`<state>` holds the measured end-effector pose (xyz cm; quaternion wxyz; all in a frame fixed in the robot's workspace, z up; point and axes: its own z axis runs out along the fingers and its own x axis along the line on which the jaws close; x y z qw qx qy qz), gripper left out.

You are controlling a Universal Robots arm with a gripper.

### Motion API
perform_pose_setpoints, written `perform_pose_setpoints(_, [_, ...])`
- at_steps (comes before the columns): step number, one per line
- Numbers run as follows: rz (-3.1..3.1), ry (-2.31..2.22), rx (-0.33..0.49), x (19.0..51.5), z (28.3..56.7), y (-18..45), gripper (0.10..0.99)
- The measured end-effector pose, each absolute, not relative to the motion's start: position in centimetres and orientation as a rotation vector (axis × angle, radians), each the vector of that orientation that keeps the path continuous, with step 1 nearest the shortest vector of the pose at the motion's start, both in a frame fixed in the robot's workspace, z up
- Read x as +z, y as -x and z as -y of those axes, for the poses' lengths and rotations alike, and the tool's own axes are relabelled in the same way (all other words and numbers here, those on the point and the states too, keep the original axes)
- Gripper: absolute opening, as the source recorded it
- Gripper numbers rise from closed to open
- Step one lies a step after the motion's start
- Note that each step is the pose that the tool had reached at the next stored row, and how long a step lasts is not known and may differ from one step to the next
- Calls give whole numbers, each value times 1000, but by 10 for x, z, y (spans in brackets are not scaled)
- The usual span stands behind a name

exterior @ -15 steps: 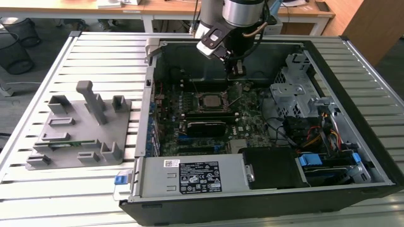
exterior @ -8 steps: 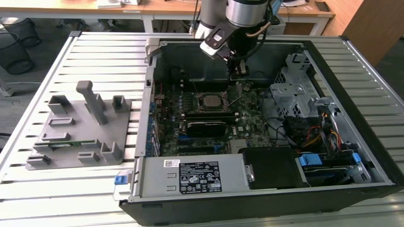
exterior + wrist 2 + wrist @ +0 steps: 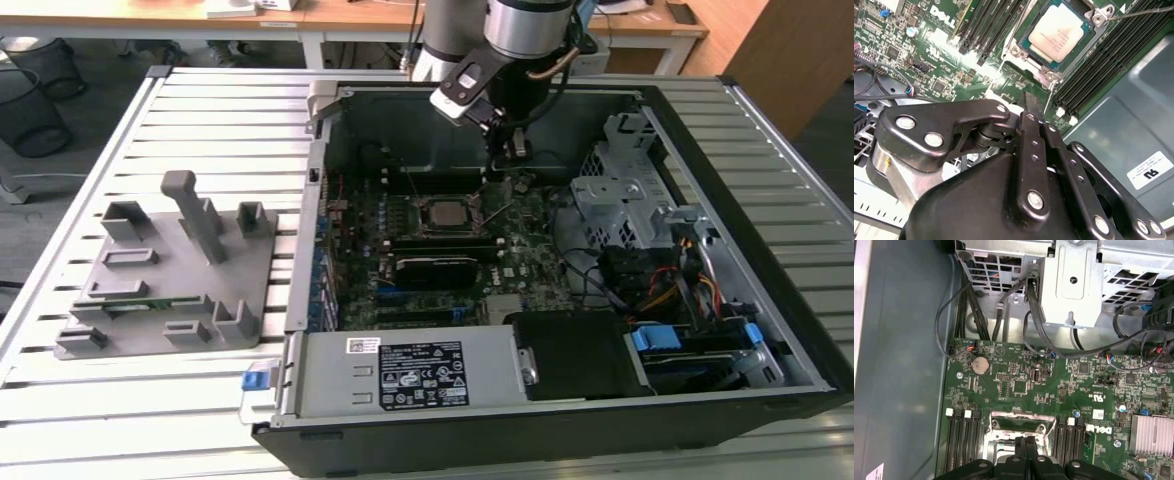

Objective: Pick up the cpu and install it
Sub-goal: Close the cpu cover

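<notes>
The cpu point(image 3: 1056, 32), a flat square chip with a silver top, lies in its socket on the green motherboard point(image 3: 1019, 380) inside the open computer case point(image 3: 747, 300). In the exterior view the cpu point(image 3: 447, 213) sits at the middle of the board. My gripper point(image 3: 514, 160) hangs over the board just beyond the socket, towards the case's far wall. In both wrist views its black fingers meet, shut, with nothing seen between them: the gripper point(image 3: 1033, 102) and again the gripper point(image 3: 1025, 440). A thin metal socket lever point(image 3: 1139, 14) stands out beside the cpu.
A grey plastic fixture tray point(image 3: 160, 270) stands on the slatted table at the exterior view's left. Inside the case are a black block point(image 3: 434, 265) below the socket, a metal drive cage point(image 3: 627, 190), bundled cables point(image 3: 667, 290) and the power supply point(image 3: 400, 375).
</notes>
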<state>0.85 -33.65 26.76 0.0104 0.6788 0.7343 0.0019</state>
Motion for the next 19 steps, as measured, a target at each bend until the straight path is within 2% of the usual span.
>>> perform_pose_setpoints(19, [-2340, -2065, 7, 264, 336, -23, 106])
